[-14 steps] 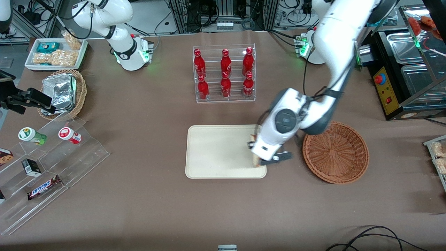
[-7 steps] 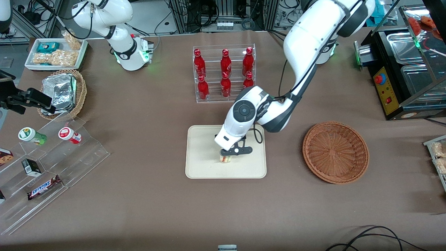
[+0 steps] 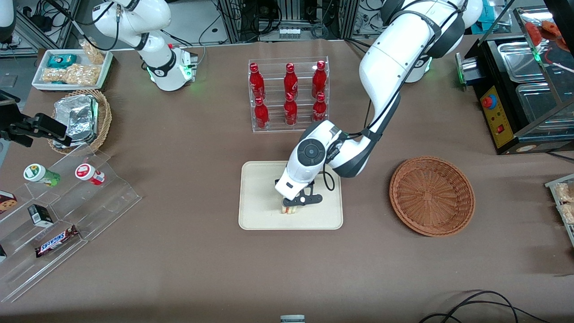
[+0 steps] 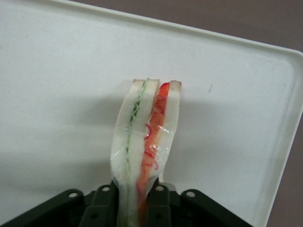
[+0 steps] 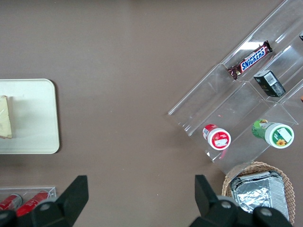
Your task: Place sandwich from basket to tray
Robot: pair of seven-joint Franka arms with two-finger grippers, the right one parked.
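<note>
The sandwich (image 4: pixel 144 156) stands on edge on the tray (image 3: pixel 260 215), pinched by its upper part between the jaws of the gripper (image 3: pixel 293 204), which are closed on it. The risk, as I judge it, lies in the release: the wedge is tall and thin, its clear wrap looks slippery and already bows to one side in the wrist view, so once the jaws part it may topple flat. It could also drag up with a finger if the wrap clings. It sits in the lower middle of the tray in the front view, fairly near the rim closest to the camera, so a topple that way might leave a corner on the rim or the desk (image 3: pixel 179 269).

The left arm reaches down from the upper right of the front view, elbow bent to the right of the bottle rack (image 3: pixel 289 96), wrist tilted steeply over the tray. The basket (image 3: pixel 432 195), at the right of the frame, holds nothing.
</note>
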